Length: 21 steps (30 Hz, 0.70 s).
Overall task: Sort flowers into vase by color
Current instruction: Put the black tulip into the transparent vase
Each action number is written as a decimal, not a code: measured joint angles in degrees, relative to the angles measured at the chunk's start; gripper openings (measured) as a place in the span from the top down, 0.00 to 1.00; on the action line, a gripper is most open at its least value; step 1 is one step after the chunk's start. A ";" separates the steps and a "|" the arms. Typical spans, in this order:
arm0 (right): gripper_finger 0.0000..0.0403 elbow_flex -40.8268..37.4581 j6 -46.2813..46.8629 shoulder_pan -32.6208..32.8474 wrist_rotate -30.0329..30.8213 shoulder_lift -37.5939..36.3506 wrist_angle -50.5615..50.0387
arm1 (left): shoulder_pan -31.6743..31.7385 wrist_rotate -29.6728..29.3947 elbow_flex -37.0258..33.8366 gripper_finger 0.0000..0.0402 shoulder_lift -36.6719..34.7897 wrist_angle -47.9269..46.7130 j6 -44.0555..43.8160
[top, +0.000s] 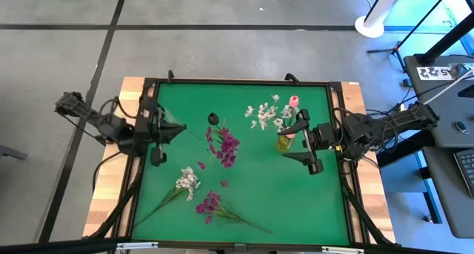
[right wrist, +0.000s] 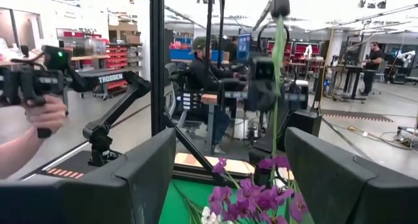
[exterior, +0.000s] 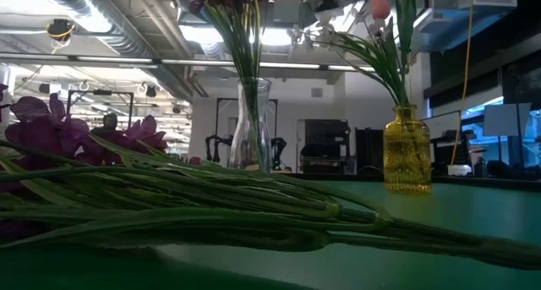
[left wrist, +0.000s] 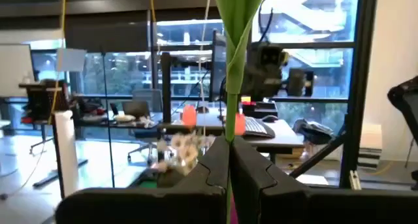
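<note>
My left gripper [top: 181,128] is at the table's left, shut on the thin green stem of a flower with a dark bud [top: 213,118]; the bud also shows in the right wrist view [right wrist: 281,5]. A clear vase [exterior: 252,125] at mid-table holds magenta flowers [top: 224,145]. A yellow vase [exterior: 407,150] holds white blossoms [top: 266,115] and a pink tulip bud [top: 294,101]. My right gripper [top: 298,141] hangs open beside the yellow vase, on its right, touching nothing. A white spray [top: 187,181] and a magenta spray [top: 211,204] lie flat on the green mat. My left gripper pinches the dark-budded flower's green stem [left wrist: 230,136] between its two shut fingers, which lie across the stem. The fingers come about level from the table's left. The stem rises above the fingers with the bud at its top, lifted clear of the table.
The green mat [top: 296,202] is bare at the near right. A black frame [top: 237,82] runs around the mat. In the right wrist view a person's hand [right wrist: 46,119] holds a controller beyond the table, and people sit in the room behind.
</note>
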 joint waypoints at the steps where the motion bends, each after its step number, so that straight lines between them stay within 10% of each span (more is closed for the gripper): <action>1: 0.29 0.00 0.02 0.00 0.00 0.00 -0.16 | 0.30 0.16 -2.32 1.00 -1.15 1.42 -0.57; 11: 0.29 -0.01 0.03 0.00 -0.74 0.02 -1.29 | 5.53 8.07 -24.43 1.00 -1.65 35.34 -2.63; 21: 0.29 -0.02 -1.33 -0.02 0.79 0.70 -0.90 | 11.09 12.63 -24.52 1.00 5.98 40.21 -7.11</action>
